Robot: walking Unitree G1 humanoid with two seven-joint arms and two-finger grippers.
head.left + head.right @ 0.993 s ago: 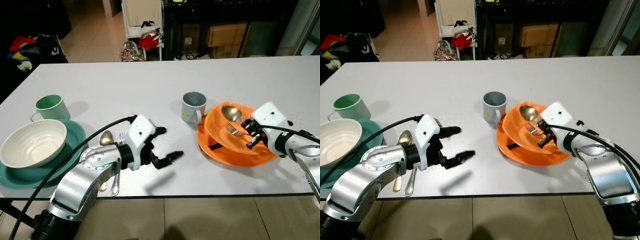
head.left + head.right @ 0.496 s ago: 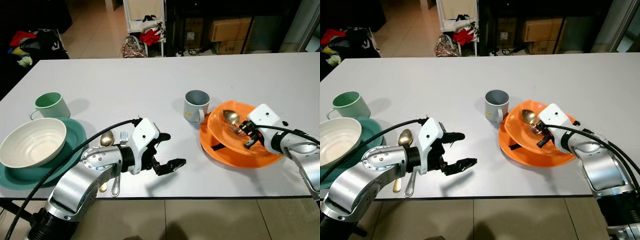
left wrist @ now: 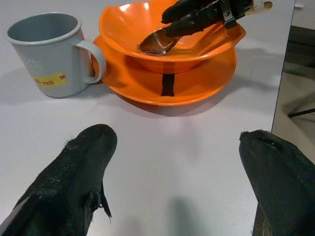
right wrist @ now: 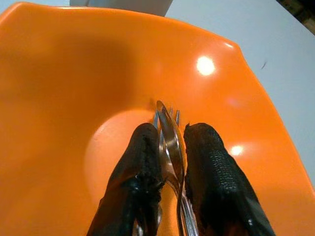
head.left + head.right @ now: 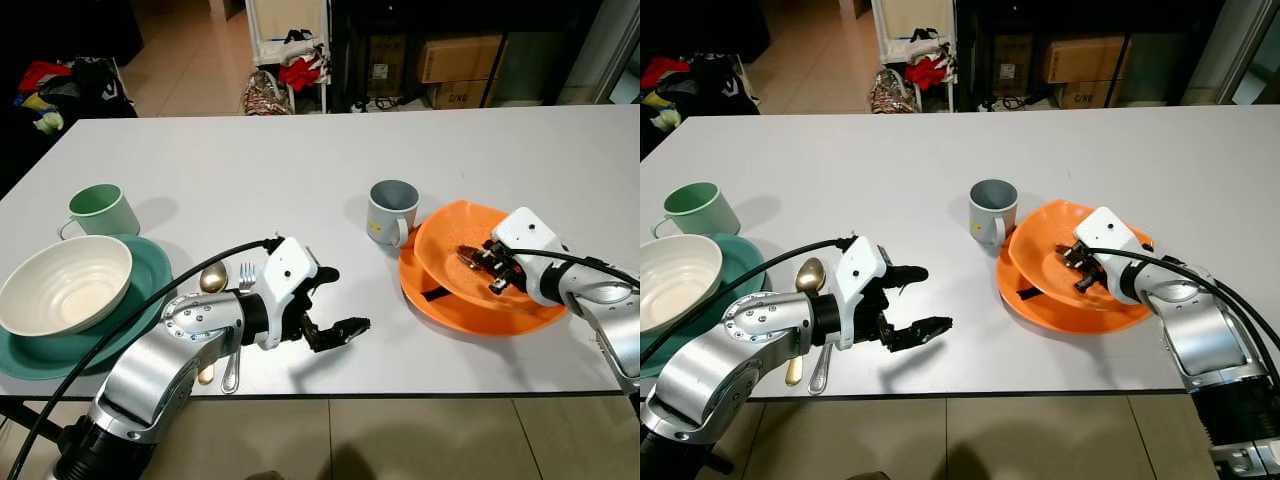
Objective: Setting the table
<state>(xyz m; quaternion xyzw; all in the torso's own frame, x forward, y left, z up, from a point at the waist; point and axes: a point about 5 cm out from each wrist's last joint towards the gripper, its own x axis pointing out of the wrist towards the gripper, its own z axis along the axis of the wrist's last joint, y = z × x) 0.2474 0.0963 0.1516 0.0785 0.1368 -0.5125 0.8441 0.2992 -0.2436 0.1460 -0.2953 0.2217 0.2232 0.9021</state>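
An orange bowl [image 5: 445, 240] sits on an orange plate [image 5: 480, 318] at the table's right, beside a grey mug [image 5: 388, 210]. My right gripper [image 5: 482, 262] reaches into the bowl, shut on a metal spoon [image 4: 170, 142] and a fork [image 4: 172, 114] held together between its fingers [image 4: 211, 162]. The left wrist view shows the spoon [image 3: 155, 44] tip low inside the bowl [image 3: 147, 24]. My left gripper [image 5: 343, 298] hovers open over bare table near the front edge, left of the plate, holding nothing.
At the left, a white bowl [image 5: 65, 285] rests on a teal plate [image 5: 150, 265] with a green mug [image 5: 100, 212] behind. A gold spoon [image 5: 212, 278] and a fork [image 5: 245, 275] lie beside the teal plate. A rack with clothes [image 5: 290, 60] stands beyond the table.
My right gripper has tipped the spoon and fork down into the orange bowl; the spoon head no longer stands above the rim. The left gripper has barely moved. The camera shifted slightly.
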